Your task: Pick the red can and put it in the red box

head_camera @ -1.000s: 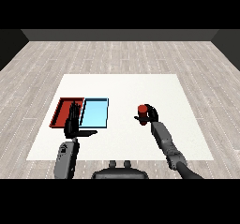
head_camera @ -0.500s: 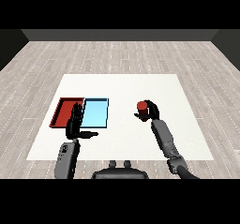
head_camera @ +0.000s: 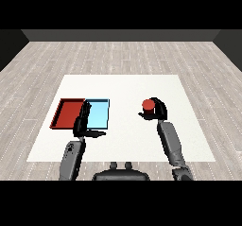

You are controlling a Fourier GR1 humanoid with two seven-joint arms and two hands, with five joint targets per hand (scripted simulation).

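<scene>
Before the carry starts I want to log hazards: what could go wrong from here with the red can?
1. The right hand curls round the red can on the table's right part, while the red tray is the far-left one; the can may slip on that long carry.
2. The light blue tray lies between them, so an early release could land the can there.
3. The left hand, fingers straight, hangs over the trays' seam and may block the path.

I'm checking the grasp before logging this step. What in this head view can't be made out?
- Lower part of the red can: covered by the right hand curled round it, so whether it rests on the table is unclear.
- Near edges of the red tray and the light blue tray: partly hidden by the left hand.
- Both upper arms: cut off at the bottom.
</scene>
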